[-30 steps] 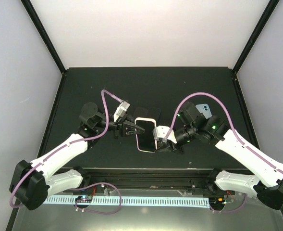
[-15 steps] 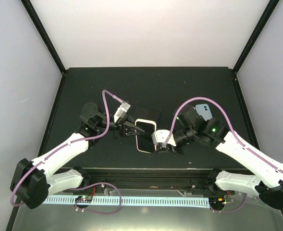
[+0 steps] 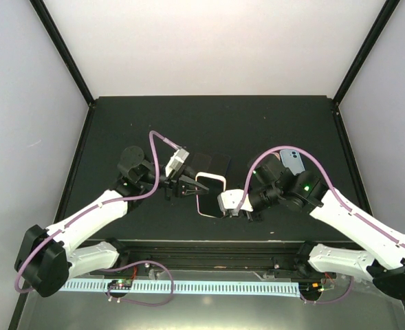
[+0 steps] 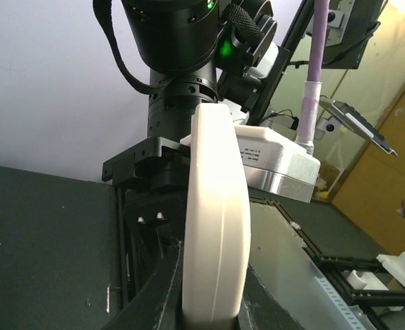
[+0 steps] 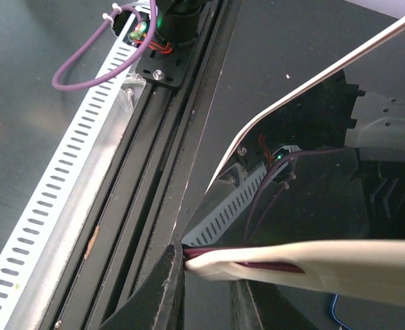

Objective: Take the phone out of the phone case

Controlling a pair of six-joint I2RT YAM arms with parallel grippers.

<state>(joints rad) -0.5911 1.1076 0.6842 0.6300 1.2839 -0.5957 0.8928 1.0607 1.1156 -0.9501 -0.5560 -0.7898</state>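
The phone (image 3: 210, 194) has a dark screen and sits in a cream case (image 3: 212, 177), held up off the black table between both grippers. My left gripper (image 3: 191, 185) is shut on the case's upper left edge. In the left wrist view the case (image 4: 216, 220) stands edge-on between my fingers (image 4: 212, 306). My right gripper (image 3: 225, 206) is shut on the case's lower right corner. In the right wrist view (image 5: 205, 265) the cream case lip (image 5: 326, 265) is pinched, and a dark red strip of the phone (image 5: 271, 265) shows inside it.
A light blue phone (image 3: 292, 160) lies on the table behind the right arm. A flat black object (image 3: 213, 162) lies just beyond the held phone. A black rail (image 3: 209, 246) and a white slotted cable tray (image 3: 188, 285) run along the near edge.
My right gripper has barely moved and is still at the phone's lower right corner. The left gripper and phone have shifted slightly right. Both stay shut on the case.
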